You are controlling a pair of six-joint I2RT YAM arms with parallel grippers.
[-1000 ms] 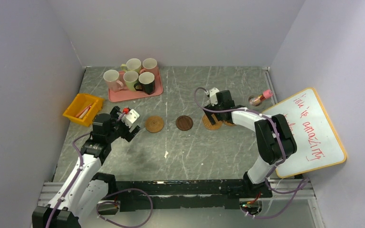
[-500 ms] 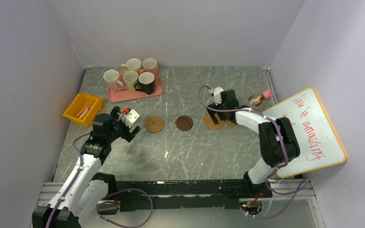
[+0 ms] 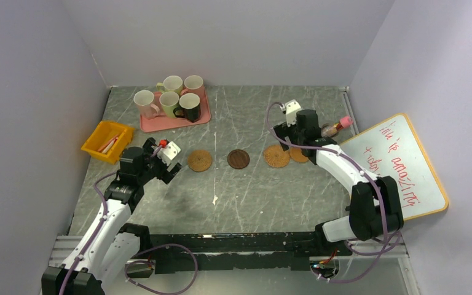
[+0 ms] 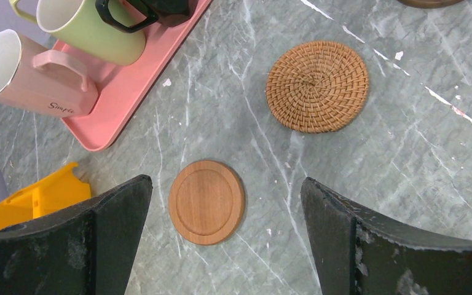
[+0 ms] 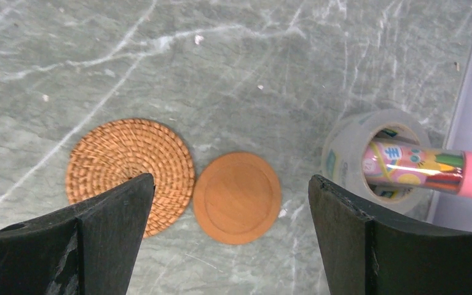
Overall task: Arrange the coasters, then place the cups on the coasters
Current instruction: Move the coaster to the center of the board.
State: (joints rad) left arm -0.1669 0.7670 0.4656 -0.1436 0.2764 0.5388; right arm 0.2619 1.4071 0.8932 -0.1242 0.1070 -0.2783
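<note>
Several coasters lie in a row mid-table: a woven one (image 3: 200,161), a dark brown one (image 3: 238,159), a second woven one (image 3: 276,156) and a smooth wooden one (image 3: 299,154). My left gripper (image 3: 169,165) hangs open above another smooth wooden coaster (image 4: 206,201), holding nothing, with the woven coaster (image 4: 317,86) beyond it. My right gripper (image 5: 230,177) is open and empty over the wooden coaster (image 5: 238,197), which touches the woven coaster (image 5: 129,172). Several cups (image 3: 171,101) stand on the pink tray (image 3: 175,121): pink (image 4: 31,77), yellow-green (image 4: 89,27) and black.
A yellow bin (image 3: 107,140) sits at the left edge. A tape roll (image 5: 350,153) with a pink-lidded jar (image 5: 424,167) lying in it sits right of the right gripper. A whiteboard (image 3: 399,172) leans at the right wall.
The right arm has swung right and toward the back, uncovering the right woven coaster and now hovering over the smooth one. The left arm has not moved.
</note>
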